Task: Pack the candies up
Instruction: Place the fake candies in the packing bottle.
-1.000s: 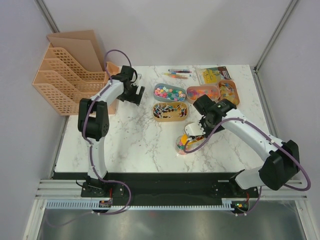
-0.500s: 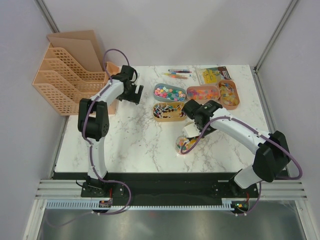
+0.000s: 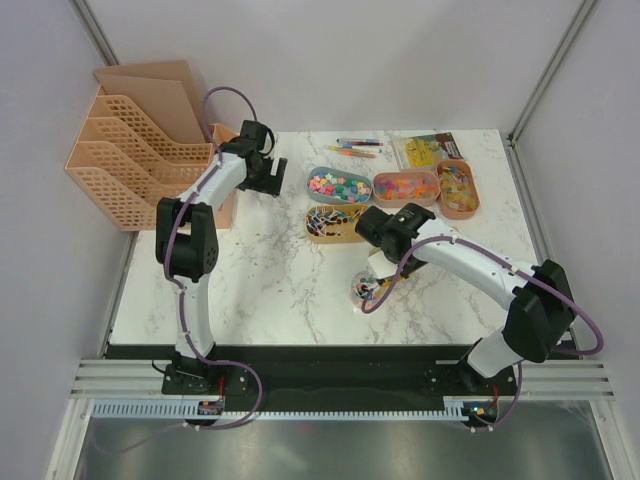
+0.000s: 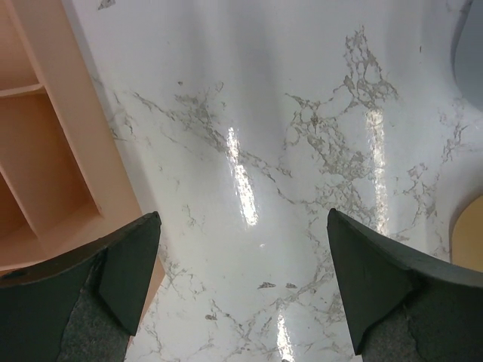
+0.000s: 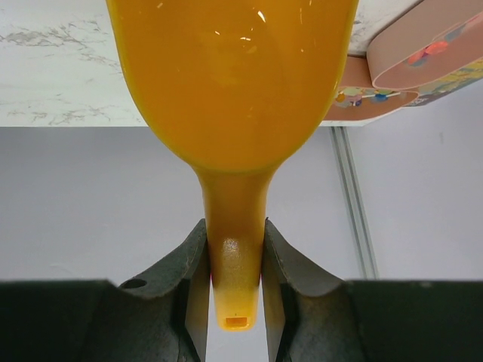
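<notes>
Grey walls close in a white marble surface (image 3: 270, 270). Our right claw (image 5: 236, 253) is clamped on the handle of the orange scoop (image 5: 234, 90), held, we judge, to tip its load into the clear cup (image 3: 356, 290) just beneath, already part filled. Most candies (image 3: 338, 185) lie in the oval trays (image 3: 312, 175) behind. Our left claw (image 4: 241, 256) hangs with fingers apart beside the peach rack (image 4: 45, 151).

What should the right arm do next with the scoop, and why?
Probably tilt the yellow-orange scoop over the clear cup to drop any load: the right gripper clamps its handle close by that cup, which holds some candies.
</notes>
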Controlling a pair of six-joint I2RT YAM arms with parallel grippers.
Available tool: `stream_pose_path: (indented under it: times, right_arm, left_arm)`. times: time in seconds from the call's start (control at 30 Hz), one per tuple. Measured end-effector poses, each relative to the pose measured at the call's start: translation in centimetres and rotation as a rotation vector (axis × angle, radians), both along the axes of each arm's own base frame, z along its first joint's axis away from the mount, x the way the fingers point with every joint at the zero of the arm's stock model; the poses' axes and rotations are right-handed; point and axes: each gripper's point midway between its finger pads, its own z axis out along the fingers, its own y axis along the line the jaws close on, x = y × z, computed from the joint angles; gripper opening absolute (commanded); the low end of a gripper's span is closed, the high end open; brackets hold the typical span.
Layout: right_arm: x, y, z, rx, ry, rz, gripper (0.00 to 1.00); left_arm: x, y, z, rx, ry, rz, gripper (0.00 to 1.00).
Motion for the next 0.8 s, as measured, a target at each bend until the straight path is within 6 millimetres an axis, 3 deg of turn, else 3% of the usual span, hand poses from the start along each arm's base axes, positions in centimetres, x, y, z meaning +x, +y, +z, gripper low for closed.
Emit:
stream_pose_path:
  times: [0.33, 0.37, 0.4, 0.43, 0.6, 0.7, 0.8]
  right_arm:
    - [0.7, 0.3, 1.9, -0.002, -0.060, -0.010, 0.00]
    - [0.9, 0.6, 2.3, 0.016, -0.070, -0.015, 0.00]
    - [1.3, 1.1, 2.8, 0.050, -0.082, -0.031, 0.00]
    - [1.8, 1.7, 3.3, 0.085, -0.094, -0.048, 0.00]
    - [4.4, 4.9, 3.8, 0.306, -0.121, -0.177, 0.00]
    - [5.8, 5.8, 2.3, 0.385, -0.092, -0.275, 0.00]
    - [6.9, 6.6, 0.8, 0.428, -0.070, -0.338, 0.00]
  left_arm:
    - [-0.1, -1.8, 0.5, -0.087, 0.005, -0.019, 0.93]
    - [-0.2, -2.3, 0.7, -0.112, 0.009, -0.029, 0.80]
    - [-0.4, -2.8, 0.9, -0.139, 0.012, -0.040, 0.54]
    - [-0.7, -3.7, 1.2, -0.185, 0.019, -0.057, 0.03]
    - [-4.0, -9.5, 4.6, -0.497, 0.075, -0.269, 0.02]
    - [-6.3, -12.5, 6.9, -0.649, 0.106, -0.387, 0.02]
    - [-8.1, -14.1, 7.9, -0.733, 0.139, -0.456, 0.02]
